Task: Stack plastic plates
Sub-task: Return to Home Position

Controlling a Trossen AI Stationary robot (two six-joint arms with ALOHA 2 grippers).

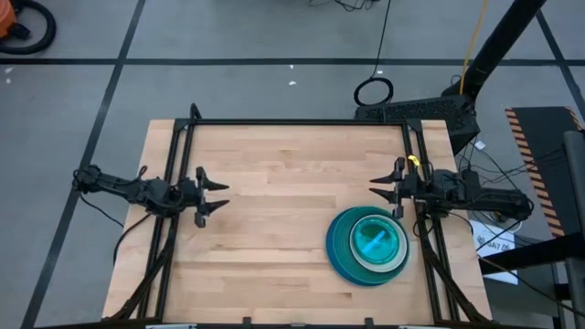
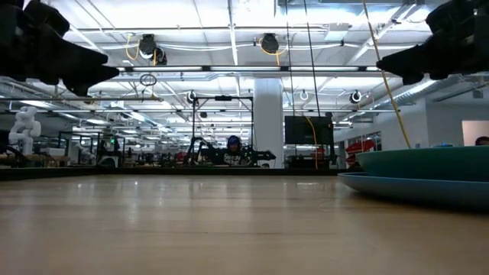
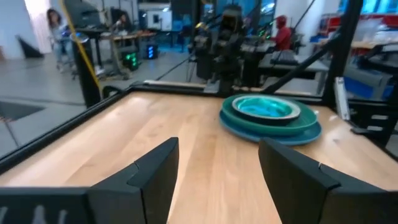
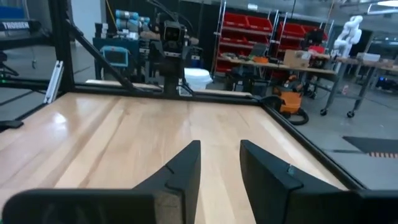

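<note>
The plastic plates sit in one stack on the table's right near part. A large blue plate is at the bottom, a teal one rests on it, and a pale rim and a translucent cyan plate show on top. The other colours are hidden or out of view. The stack also shows in the low view. My left gripper hovers open over the table's left side, pointing toward the stack. My right gripper hovers mostly closed just beyond the stack's far edge, pointing toward the left.
Black frame rails run along the table's far edge and down both sides. Bare wood lies between the two grippers and left of the stack. People are in the room beyond the table.
</note>
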